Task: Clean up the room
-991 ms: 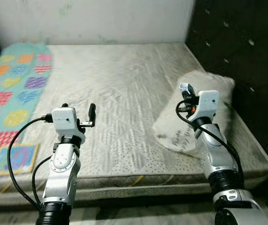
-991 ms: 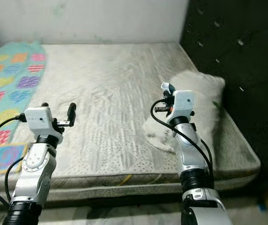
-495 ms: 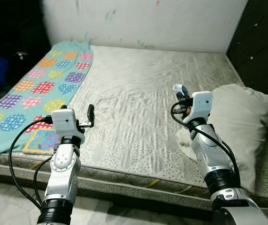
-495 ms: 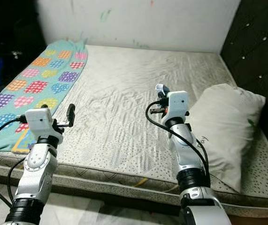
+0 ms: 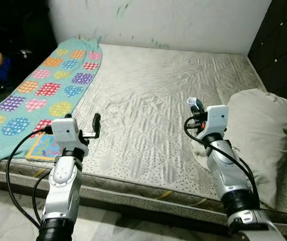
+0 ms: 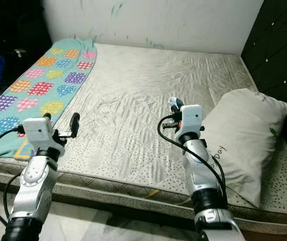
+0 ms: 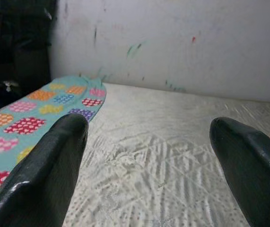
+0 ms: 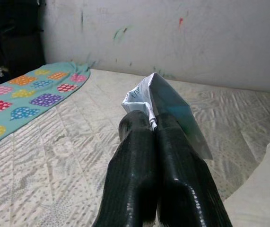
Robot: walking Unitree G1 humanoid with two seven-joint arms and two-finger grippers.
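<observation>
Since a second ago we have turned left, so the patterned blanket (image 5: 37, 95) fills more view. Our right gripper (image 8: 154, 124) pinches what looks like a small wrapper (image 8: 165, 106) above the mattress (image 5: 153, 100); left gripper (image 7: 149, 156) gapes empty. Next: find a bin.

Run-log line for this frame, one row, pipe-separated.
left hand: open, empty, above mattress edge | right hand: shut on wrapper | pillow: right side of bed | blanket: left side
</observation>
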